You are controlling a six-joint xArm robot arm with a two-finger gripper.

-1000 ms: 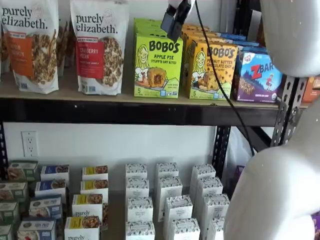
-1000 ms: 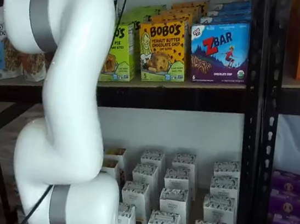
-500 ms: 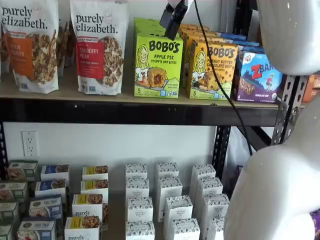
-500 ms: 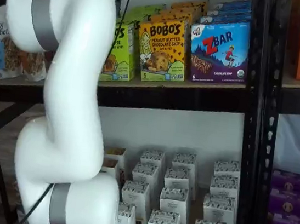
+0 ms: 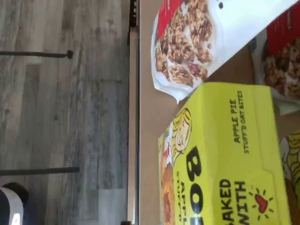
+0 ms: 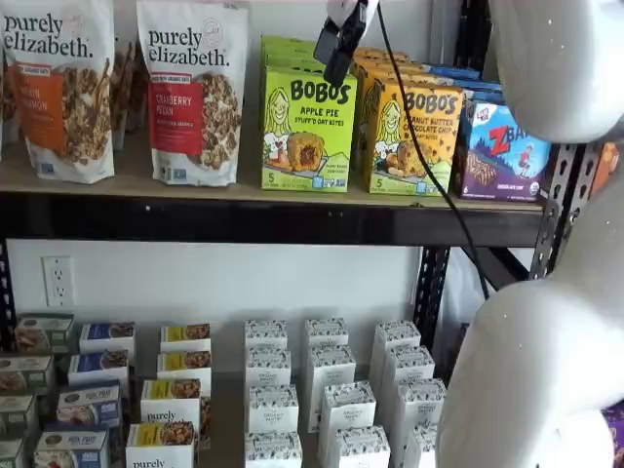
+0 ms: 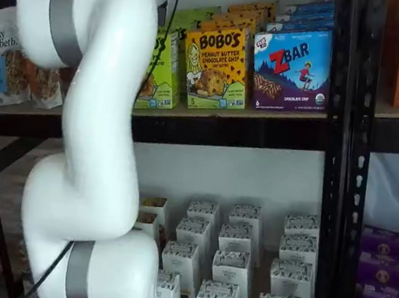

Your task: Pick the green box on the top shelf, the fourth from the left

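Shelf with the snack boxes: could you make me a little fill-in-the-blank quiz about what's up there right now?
1. The green box reads "BOBO'S ____ PIE".
2. The granola pouch beside it carries the brand "purely ____".
3. The box at the far end of the top shelf is colored ____.
4. The gripper hangs ____ the green box's upper corner, not touching it.

Missing words: apple; elizabeth; blue; above

Lime-green box [image 6: 307,130], upright, on tan top shelf [image 6: 244,195]

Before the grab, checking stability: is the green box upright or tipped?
Upright: the green box stands flat on the top shelf, front facing out.
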